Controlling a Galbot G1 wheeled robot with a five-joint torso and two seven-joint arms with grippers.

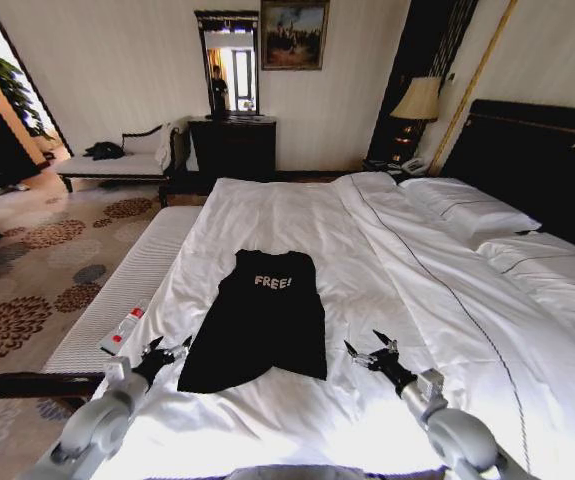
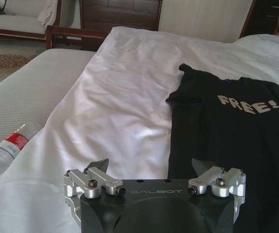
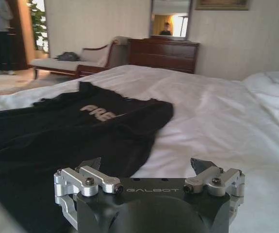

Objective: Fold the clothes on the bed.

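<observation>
The clothes, a black T-shirt [image 1: 260, 320] with white "FREE!" lettering, lie flat on the white bed [image 1: 397, 300], sleeves tucked in so it forms a long rectangle. The shirt also shows in the left wrist view [image 2: 231, 131] and the right wrist view [image 3: 66, 131]. My left gripper [image 1: 167, 349] hovers open just off the shirt's near left corner. My right gripper [image 1: 365, 344] hovers open a little right of the shirt's near right corner. Both hold nothing. In the wrist views the left gripper [image 2: 151, 164] and the right gripper [image 3: 146, 164] show spread fingers.
A plastic water bottle [image 1: 122, 330] with a red label lies on the grey bench [image 1: 117, 290] along the bed's left side. Pillows [image 1: 477, 215] and a dark headboard [image 1: 537, 160] are at the right. A chaise [image 1: 117, 160] and dresser [image 1: 232, 145] stand by the far wall.
</observation>
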